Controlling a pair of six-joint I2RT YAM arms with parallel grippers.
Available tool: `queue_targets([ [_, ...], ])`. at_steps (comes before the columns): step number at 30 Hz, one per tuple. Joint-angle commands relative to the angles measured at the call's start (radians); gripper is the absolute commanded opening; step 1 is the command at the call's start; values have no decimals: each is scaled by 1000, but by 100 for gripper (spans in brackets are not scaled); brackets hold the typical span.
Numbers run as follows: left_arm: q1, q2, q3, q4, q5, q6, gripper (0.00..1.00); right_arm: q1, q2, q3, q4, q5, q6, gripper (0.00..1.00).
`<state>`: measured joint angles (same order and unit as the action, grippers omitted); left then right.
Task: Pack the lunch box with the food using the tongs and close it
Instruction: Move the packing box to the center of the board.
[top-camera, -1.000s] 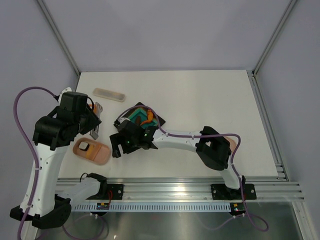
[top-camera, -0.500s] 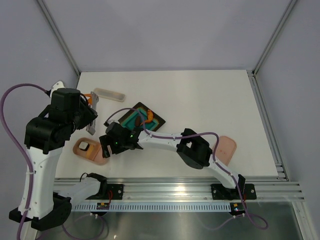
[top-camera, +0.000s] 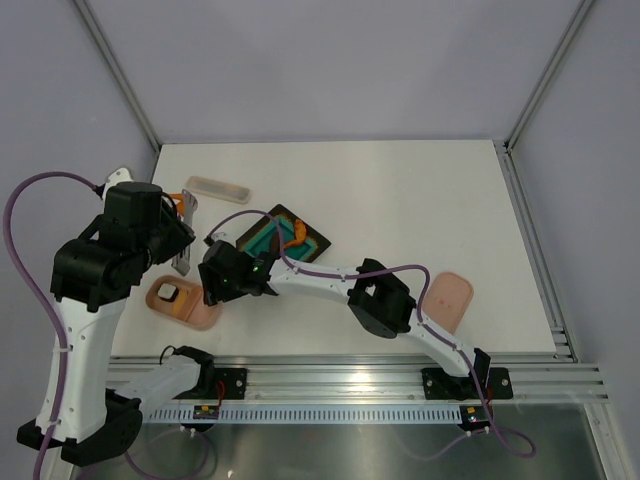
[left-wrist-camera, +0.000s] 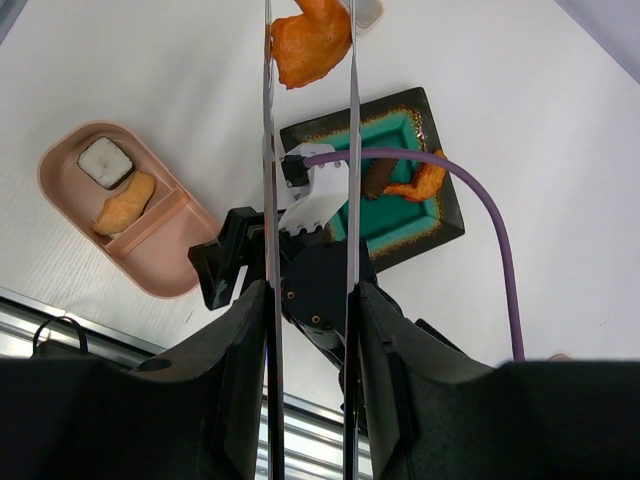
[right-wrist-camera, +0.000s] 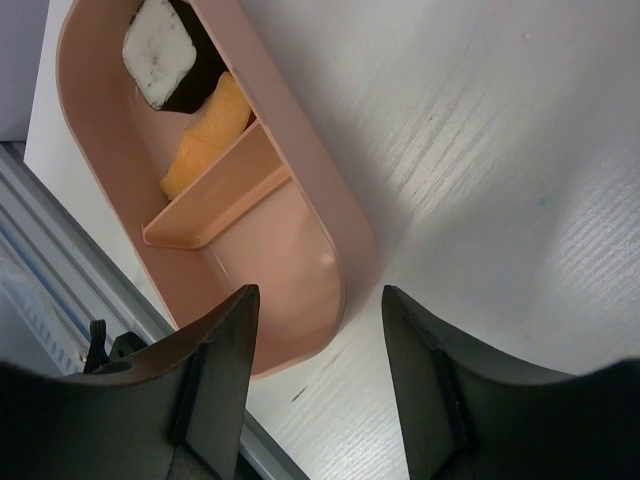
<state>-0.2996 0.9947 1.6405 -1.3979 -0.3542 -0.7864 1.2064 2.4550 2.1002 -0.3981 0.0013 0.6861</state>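
At the table's (top-camera: 400, 190) left, the tongs (left-wrist-camera: 267, 200) hang clamped on an orange piece (left-wrist-camera: 310, 45) while the parted right gripper (right-wrist-camera: 318, 300) flanks the lunch box (right-wrist-camera: 270, 280), probably steadying it.

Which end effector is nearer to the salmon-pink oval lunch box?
Right. The right end effector is right over the salmon-pink oval lunch box's empty end. The left end effector, holding slim silver metal tongs, is raised farther back.
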Motion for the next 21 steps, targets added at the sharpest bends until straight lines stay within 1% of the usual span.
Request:
queue_targets([
  [1, 4, -18, -1, -102, -31, 16, 0, 8, 19, 73, -18, 36, 1, 59],
  [6, 4, -27, -7, -98, -28, 19, 0, 9, 32, 87, -21, 34, 3, 46],
  [11, 4, -33, -8, -98, -32, 19, 0, 8, 44, 106, -42, 48, 1, 43],
  [17, 4, -36, -15, -90, -28, 21, 0, 8, 45, 109, -53, 65, -2, 28],
  [19, 4, -37, -15, -90, -26, 22, 0, 8, 45, 109, -56, 66, -3, 27],
  [20, 5, -37, -16, -90, -26, 21, 0, 8, 44, 107, -56, 69, -2, 24],
  [21, 5, -37, -16, -89, -26, 21, 0, 10, 41, 104, -54, 71, -2, 23],
])
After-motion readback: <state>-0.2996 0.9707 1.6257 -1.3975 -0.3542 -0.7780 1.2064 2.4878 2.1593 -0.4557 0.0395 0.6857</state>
